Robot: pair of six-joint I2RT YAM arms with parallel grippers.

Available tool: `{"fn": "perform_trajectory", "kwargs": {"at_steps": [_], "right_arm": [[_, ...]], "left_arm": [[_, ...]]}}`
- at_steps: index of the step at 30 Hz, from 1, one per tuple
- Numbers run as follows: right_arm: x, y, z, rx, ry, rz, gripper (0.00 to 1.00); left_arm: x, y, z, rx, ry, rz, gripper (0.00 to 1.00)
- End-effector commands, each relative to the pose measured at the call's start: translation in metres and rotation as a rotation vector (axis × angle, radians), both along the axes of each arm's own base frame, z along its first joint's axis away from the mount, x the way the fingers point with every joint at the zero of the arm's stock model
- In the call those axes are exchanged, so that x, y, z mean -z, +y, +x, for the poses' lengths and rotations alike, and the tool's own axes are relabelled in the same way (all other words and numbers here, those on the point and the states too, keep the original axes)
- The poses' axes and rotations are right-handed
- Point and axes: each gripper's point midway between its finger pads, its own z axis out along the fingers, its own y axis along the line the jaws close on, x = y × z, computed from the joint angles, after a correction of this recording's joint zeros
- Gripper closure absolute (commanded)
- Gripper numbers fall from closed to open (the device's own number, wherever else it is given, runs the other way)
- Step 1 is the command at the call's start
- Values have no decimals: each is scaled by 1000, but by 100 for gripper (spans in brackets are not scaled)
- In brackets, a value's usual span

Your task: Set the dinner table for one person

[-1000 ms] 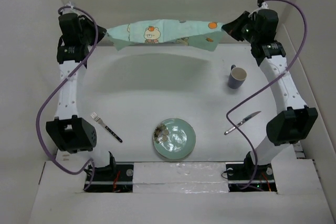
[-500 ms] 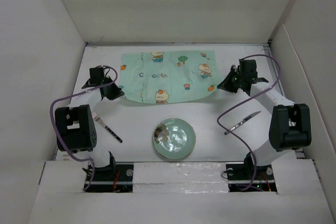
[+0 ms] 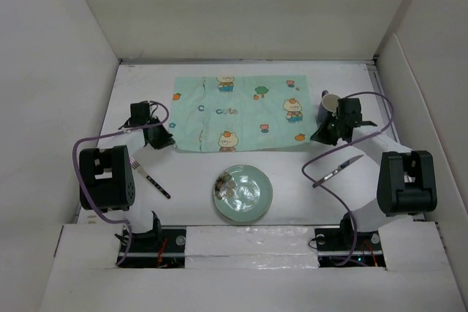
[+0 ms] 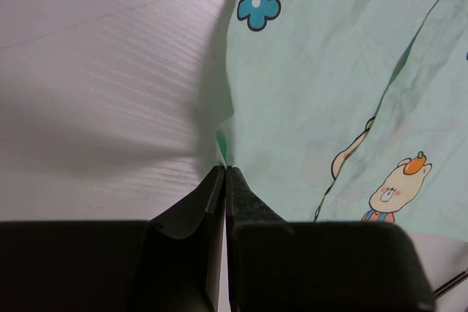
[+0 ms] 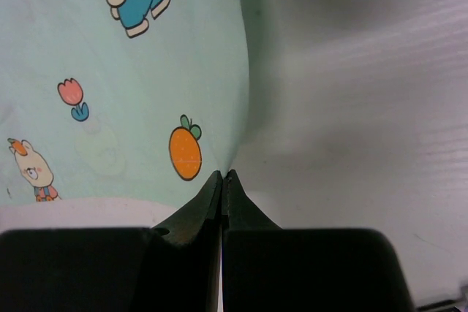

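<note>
Table: white top; everything I see lies on it.
Cloth mat: mint green, spread flat across the far half.
Left gripper: jaws pinched tight on the mat's near left corner.
Right gripper: jaws closed on the near right corner.
Plate: near centre, just short of the mat.
Mug: just beside the mat's right edge.
Knife: right of the plate.
Fork: left of it.

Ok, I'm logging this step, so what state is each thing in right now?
Cloth mat: spread open on the table, near corners pinched.
Left gripper: shut on the mat's near left corner.
Right gripper: shut on its near right corner.
Plate: on bare table, flower pattern on it.
Fork: lying left of plate.
Knife: lying right of plate.
Mug: upright, beside the mat.
</note>
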Motion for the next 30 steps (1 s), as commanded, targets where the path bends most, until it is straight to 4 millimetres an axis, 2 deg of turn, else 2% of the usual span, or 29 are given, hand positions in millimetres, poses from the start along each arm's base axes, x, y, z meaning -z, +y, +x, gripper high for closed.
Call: {"fn": "perform_trajectory", "kwargs": {"at_steps": [1,6,11,16,22,23,25,26,28,30], "right_arm": [[-1,-16,-8,22,-14,-28,100],[0,-20,-18,21,1,-33,100],[4,-23,-24,32,12,-35,100],[9,-17,-31,14,34,-4,100],[9,-16,-42,10,35,-1,98],[11,-16,-45,10,44,-3,96],[13,-14,-47,5,53,-4,94],[14,-14,-48,7,56,-6,91],[12,-15,-49,9,55,-7,86],[9,-12,-50,-1,51,-9,77]], "left_arm": [[-10,0,-9,23,-22,41,100],[-1,2,-32,15,25,58,100],[-1,2,-41,14,35,60,100],[3,4,-49,14,58,72,100],[-3,5,-53,17,49,82,100],[-4,5,-53,19,47,82,92],[-6,5,-53,17,41,82,84],[-9,5,-52,18,30,81,75],[-13,4,-50,19,21,79,70],[-18,4,-49,23,11,79,66]]}}
